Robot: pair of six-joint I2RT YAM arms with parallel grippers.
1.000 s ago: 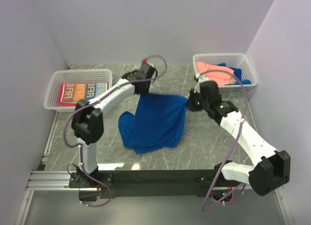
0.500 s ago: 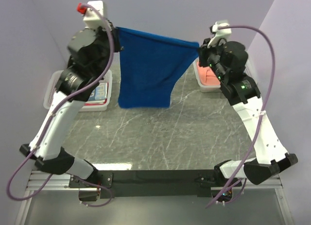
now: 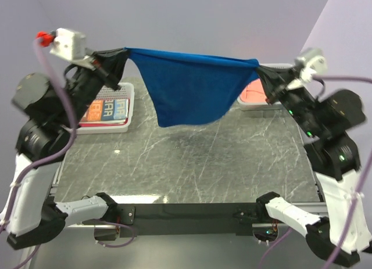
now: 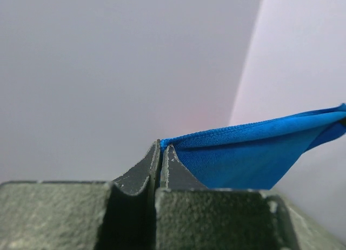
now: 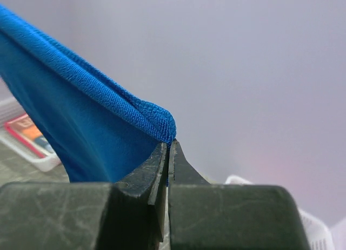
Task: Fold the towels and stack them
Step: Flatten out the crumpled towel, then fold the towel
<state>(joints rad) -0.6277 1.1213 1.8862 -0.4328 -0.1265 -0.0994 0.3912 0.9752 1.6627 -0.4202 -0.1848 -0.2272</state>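
While the left gripper (image 3: 121, 53) is raised at the upper left of the overhead view, its two dark fingers are pressed together on one corner of the deep blue towel (image 3: 192, 86). The left wrist view shows the same pinch, with the hemmed edge emerging from between the closed tips and running to the right edge of the frame. At the upper right of the overhead view, the right gripper (image 3: 260, 65) is likewise pinched shut on the opposite corner. In the right wrist view the bunched hem sits directly on top of the closed tips and rises toward the upper left. Between the two grippers the top edge of the towel is drawn nearly straight across the upper centre of the frame. Its body hangs below in a tapering shape, lowest left of centre and clear of the grey marbled table (image 3: 192, 164). Behind the hanging cloth, at centre left, a white basket (image 3: 129, 106) holds a printed towel (image 3: 107, 110) with block letters. At centre right, partly hidden by the right arm, a second white basket (image 3: 249, 105) holds a salmon towel (image 3: 254, 90).
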